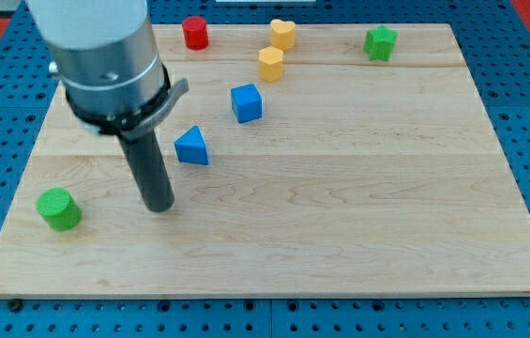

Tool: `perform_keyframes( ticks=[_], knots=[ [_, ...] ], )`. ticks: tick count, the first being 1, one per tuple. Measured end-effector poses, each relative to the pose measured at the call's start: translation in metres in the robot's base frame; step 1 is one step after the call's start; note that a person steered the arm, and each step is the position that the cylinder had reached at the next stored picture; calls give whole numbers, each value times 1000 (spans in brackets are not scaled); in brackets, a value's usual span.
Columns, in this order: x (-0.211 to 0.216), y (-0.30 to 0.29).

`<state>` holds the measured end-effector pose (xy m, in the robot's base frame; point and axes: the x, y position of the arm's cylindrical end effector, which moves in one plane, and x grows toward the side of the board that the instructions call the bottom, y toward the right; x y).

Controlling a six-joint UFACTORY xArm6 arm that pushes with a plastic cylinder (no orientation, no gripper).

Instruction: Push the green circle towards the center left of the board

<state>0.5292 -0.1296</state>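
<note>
The green circle (59, 208) is seen on the counter (340, 235) just to the view's left of my tip (159, 207), apart from it. No end effector jaws exist, so nothing is grasped; the approach is judged underway, and a push from below towards the view's top is called for next. No writing or labels are seen

My tip (159, 207) stands on the table (340, 235) with the green circle (59, 208) near it toward the view's left; nothing lies between the two. The blue triangle (191, 146) sits close above and just to the view's right of my tip, and the blue cube (247, 102) lies farther along that same diagonal. The yellow hexagon (271, 64), yellow heart (283, 35), red cylinder (195, 33) and green star (381, 42) crowd the far top edge, well apart from my tip. Toward the view's right and bottom of my tip, the wood runs unobstructed to the edges.
</note>
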Motion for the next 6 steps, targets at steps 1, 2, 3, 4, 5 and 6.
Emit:
perform_keyframes(
  ticks=[1,2,3,4,5,6],
  knots=[
    [31,-83],
    [30,-106],
    [13,-106],
    [-6,-107],
    [-40,-106],
    [-67,-106]
  ],
)
